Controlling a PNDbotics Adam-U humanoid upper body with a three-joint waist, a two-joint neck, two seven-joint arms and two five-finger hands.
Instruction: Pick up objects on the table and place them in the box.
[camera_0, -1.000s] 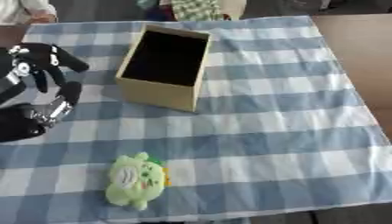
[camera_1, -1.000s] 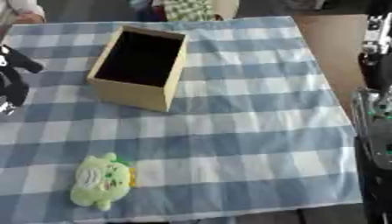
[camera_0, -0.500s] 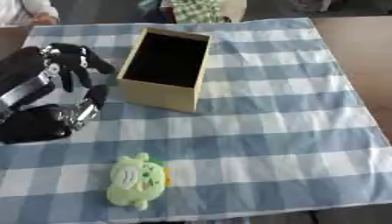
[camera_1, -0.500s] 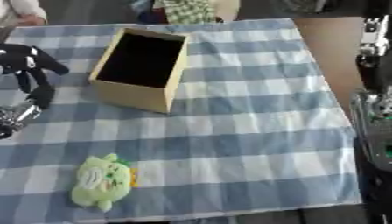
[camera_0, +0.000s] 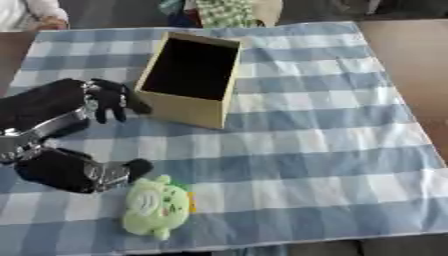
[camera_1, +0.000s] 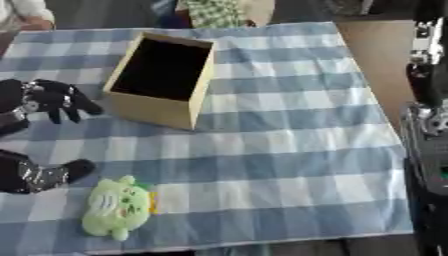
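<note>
Blue-and-white checked cloth (camera_0: 332, 130) covers the counter, brown bare edge showing at 3 o'clock.

Green plush toy (camera_0: 156, 206) lies flat near the front edge, at abt 7 o'clock of the cloth, face up, a yellow bit on its right side. It's the only loose item visible, so prob. the pick target. Cardboard box (camera_0: 192, 77) stands well apart from it at abt 11 o'clock, open top, dark inside, nothing visible in it.

Left hand (camera_0: 109, 97) hangs just beside the box's left wall, fingers spread & pointing sideways, holding nothing. Its black-and-silver thumb is held well above the cloth, in view just beside the toy's upper-left.

Right hand: partly seen, pointing up, along the 3 o'clock edge in the right eye view.

Step in hand, my read: reach for the toy. To do it well:
- bring left hand back toward 7 o'clock, away from the box wall, w/o knocking it;
- come down over the toy's middle, fingers wide, thumb opposite;
- soft body will squash, so close round the bulk, not an ear or edge;
- watch the front edge; a nudge could push it off.
</note>
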